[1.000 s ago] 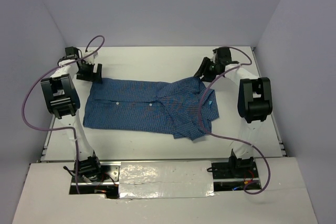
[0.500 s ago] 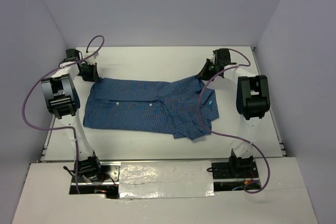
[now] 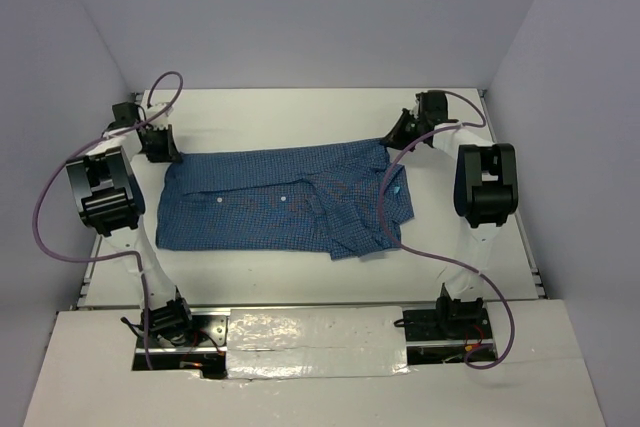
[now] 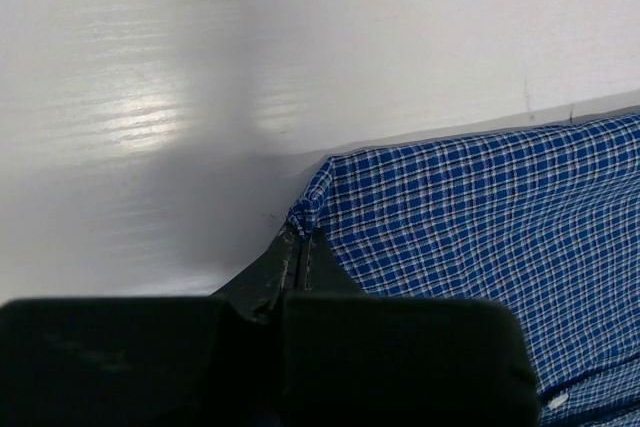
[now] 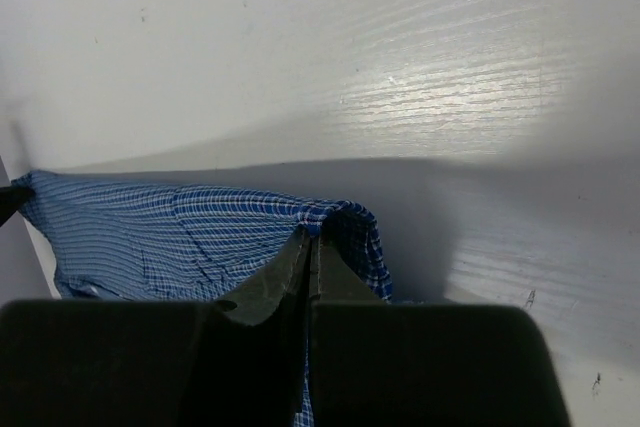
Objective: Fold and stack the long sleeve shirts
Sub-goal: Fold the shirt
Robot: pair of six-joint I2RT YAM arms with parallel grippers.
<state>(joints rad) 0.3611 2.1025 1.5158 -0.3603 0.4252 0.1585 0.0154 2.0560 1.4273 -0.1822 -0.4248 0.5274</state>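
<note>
One long sleeve shirt (image 3: 285, 202), blue finely checked with small white buttons, lies spread across the middle of the white table. My left gripper (image 3: 165, 152) is shut on the shirt's far left corner (image 4: 312, 202), which puckers up between the fingertips. At the far right, my right gripper (image 3: 392, 139) is shut on the shirt's far right edge (image 5: 335, 217), lifting a small fold of cloth off the table. Part of a sleeve lies folded over the shirt's right side (image 3: 365, 237).
The white table (image 3: 300, 112) is walled by grey panels at the back and on both sides. Purple cables (image 3: 60, 197) loop out from both arms. A foil-taped strip (image 3: 315, 332) runs along the near edge between the arm bases.
Both grippers have closed on the shirt's far corners. The far edge has pulled straighter and the cloth has shifted slightly, with the right side drawn up toward the right gripper.
</note>
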